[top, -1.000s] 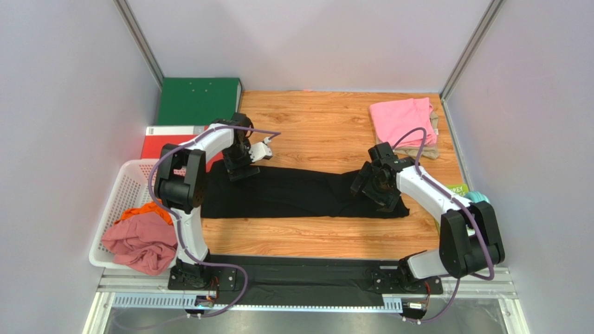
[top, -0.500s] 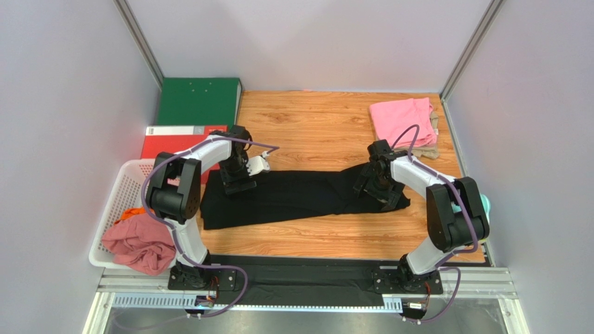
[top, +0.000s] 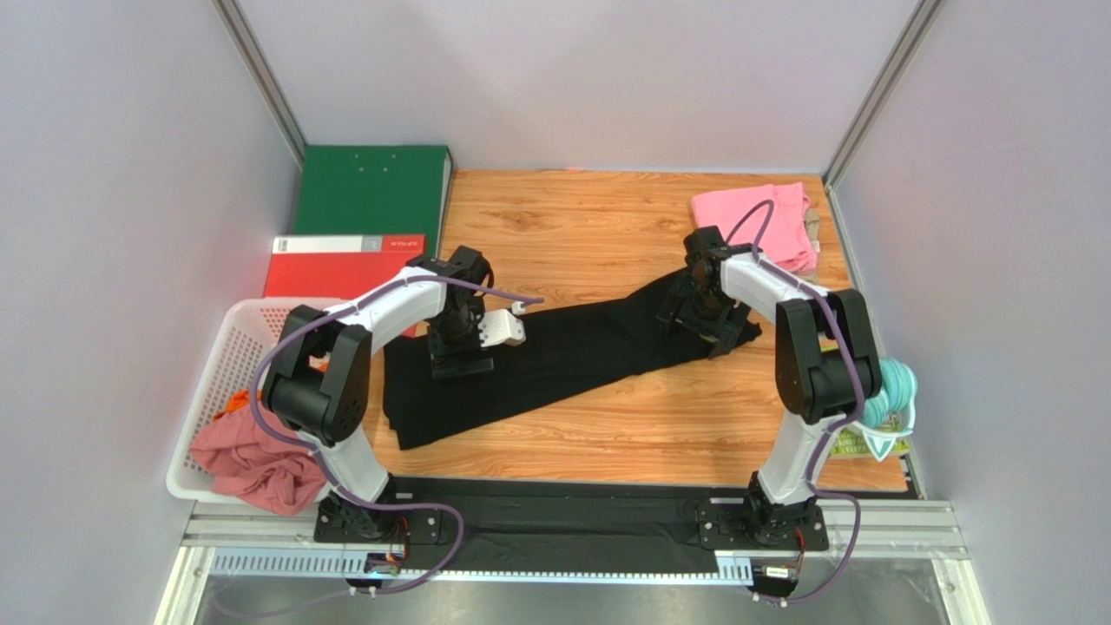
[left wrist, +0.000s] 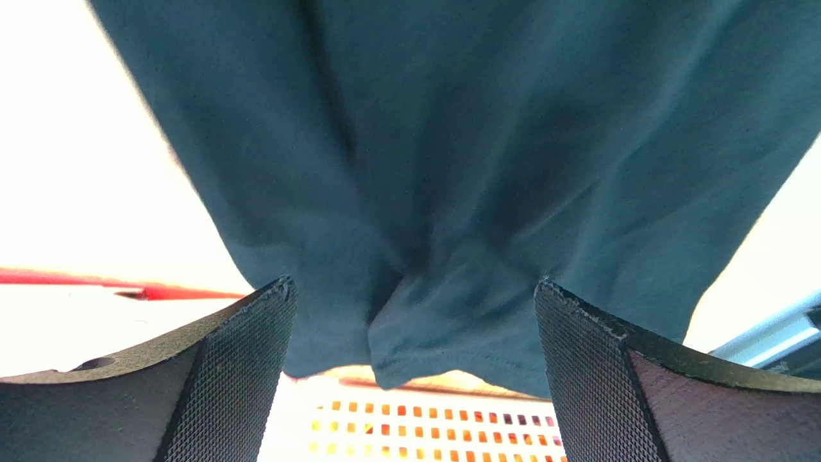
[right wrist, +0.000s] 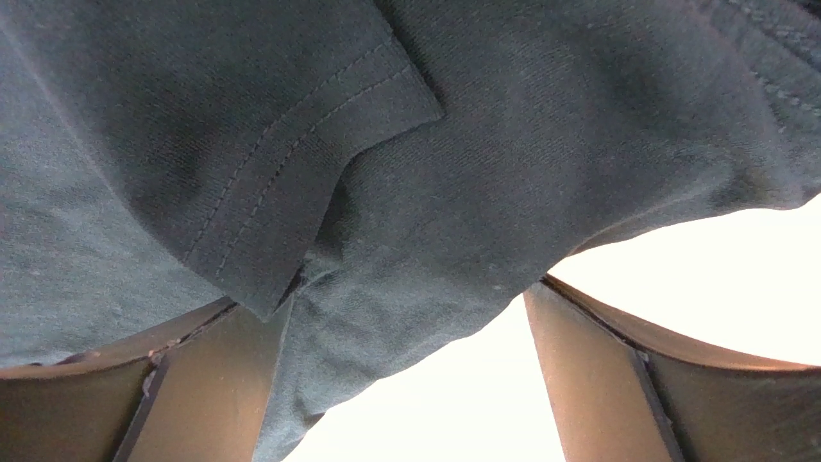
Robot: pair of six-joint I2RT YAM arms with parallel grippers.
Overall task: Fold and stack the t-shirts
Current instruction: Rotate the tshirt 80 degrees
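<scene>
At the left, a white basket (top: 215, 378) holds a dusty-rose t-shirt (top: 261, 456). Just right of it, the left gripper (left wrist: 412, 289) stands over the near-left end of the black t-shirt (top: 574, 358). Its jaws are wide apart, and a bunched fold of the cloth lies between the fingers, not pinched. The shirt stretches as a long band slanting across the wooden table (top: 587, 235) toward the far right. There the right gripper (right wrist: 385, 298) is on its other end, jaws also spread, with a stitched sleeve hem between them. Just beyond lies a folded pink t-shirt (top: 783, 228).

No words are clear enough to read. The red binder (top: 326, 274) has a white label (top: 350, 242), too small to read.
</scene>
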